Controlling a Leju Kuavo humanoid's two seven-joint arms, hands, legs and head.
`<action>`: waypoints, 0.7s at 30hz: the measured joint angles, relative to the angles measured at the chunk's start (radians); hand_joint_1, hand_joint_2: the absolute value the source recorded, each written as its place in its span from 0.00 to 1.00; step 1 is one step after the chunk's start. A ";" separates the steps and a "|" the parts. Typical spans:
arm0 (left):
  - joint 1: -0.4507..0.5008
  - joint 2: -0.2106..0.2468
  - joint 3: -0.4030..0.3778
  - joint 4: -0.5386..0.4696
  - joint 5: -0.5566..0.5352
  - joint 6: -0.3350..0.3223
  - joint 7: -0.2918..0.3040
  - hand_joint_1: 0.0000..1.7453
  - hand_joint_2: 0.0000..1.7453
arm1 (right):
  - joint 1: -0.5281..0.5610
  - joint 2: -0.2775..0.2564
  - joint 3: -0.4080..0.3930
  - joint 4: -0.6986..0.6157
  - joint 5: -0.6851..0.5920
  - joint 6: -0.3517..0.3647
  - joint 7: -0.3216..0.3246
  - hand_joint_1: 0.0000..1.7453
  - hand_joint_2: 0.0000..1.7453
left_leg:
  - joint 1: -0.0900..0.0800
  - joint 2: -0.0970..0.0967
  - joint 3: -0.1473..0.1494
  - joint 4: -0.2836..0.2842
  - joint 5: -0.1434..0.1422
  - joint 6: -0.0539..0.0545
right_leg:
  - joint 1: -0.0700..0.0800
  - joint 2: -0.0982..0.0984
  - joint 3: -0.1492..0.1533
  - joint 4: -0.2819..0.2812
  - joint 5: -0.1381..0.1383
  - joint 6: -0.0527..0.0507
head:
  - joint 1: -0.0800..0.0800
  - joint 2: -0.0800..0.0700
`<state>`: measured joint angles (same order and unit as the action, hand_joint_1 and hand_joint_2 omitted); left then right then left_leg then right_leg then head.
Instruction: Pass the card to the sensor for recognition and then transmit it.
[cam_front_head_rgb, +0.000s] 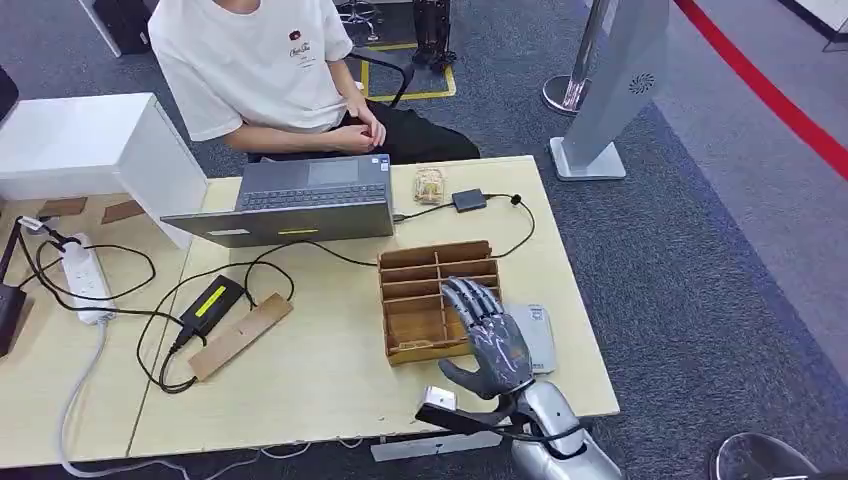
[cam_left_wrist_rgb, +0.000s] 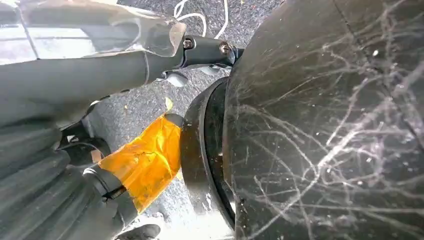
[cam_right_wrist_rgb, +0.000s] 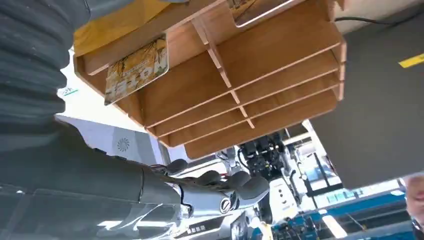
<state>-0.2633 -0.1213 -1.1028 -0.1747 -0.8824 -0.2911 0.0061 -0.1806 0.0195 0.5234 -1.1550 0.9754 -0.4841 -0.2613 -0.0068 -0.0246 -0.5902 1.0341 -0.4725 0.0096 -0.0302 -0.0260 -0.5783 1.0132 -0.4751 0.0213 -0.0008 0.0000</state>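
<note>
A wooden slotted box (cam_front_head_rgb: 437, 298) stands on the table at the right. My right hand (cam_front_head_rgb: 488, 340) hovers over the box's near right corner, fingers spread and holding nothing. In the right wrist view a yellow printed card (cam_right_wrist_rgb: 136, 67) lies in a compartment of the box (cam_right_wrist_rgb: 260, 85), apart from the fingers (cam_right_wrist_rgb: 215, 186). A flat grey device (cam_front_head_rgb: 538, 336), possibly the sensor, lies just right of the box, partly hidden by the hand. My left hand (cam_left_wrist_rgb: 75, 80) hangs beside my body with its fingers extended and nothing in it.
A person in a white shirt (cam_front_head_rgb: 260, 60) sits behind the table at an open laptop (cam_front_head_rgb: 290, 205). Cables, a power brick (cam_front_head_rgb: 207, 305), a power strip (cam_front_head_rgb: 85, 280) and a wooden block (cam_front_head_rgb: 240, 335) lie on the left. The table's right edge (cam_front_head_rgb: 590, 330) is close to my hand.
</note>
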 joint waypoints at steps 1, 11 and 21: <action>0.000 0.000 0.000 0.000 0.000 -0.001 0.001 0.00 1.00 | -0.008 0.003 0.000 0.017 -0.005 -0.001 0.000 0.00 1.00 | 0.000 0.000 0.000 0.000 0.000 0.000 | 0.000 0.000 0.000 0.000 0.000 0.000 | 0.000 0.000; -0.002 -0.003 0.003 0.000 -0.002 -0.006 0.008 0.00 1.00 | -0.063 0.018 -0.042 0.157 -0.033 -0.034 -0.017 0.00 1.00 | 0.000 0.000 0.000 0.000 0.000 0.000 | 0.000 0.000 0.000 0.000 0.000 0.000 | 0.000 0.000; -0.002 -0.004 0.005 0.000 0.002 -0.006 0.014 0.00 1.00 | -0.063 0.018 -0.070 0.190 -0.024 -0.034 -0.011 0.00 1.00 | 0.000 0.000 0.000 0.000 0.000 0.000 | 0.000 0.000 0.000 0.000 0.000 0.000 | 0.000 0.000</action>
<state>-0.2649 -0.1251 -1.0982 -0.1747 -0.8808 -0.2972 0.0202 -0.2437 0.0374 0.4532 -0.9655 0.9518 -0.5184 -0.2720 -0.0068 -0.0246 -0.5900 1.0341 -0.4726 0.0095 -0.0300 -0.0260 -0.5785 1.0131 -0.4751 0.0212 -0.0008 0.0000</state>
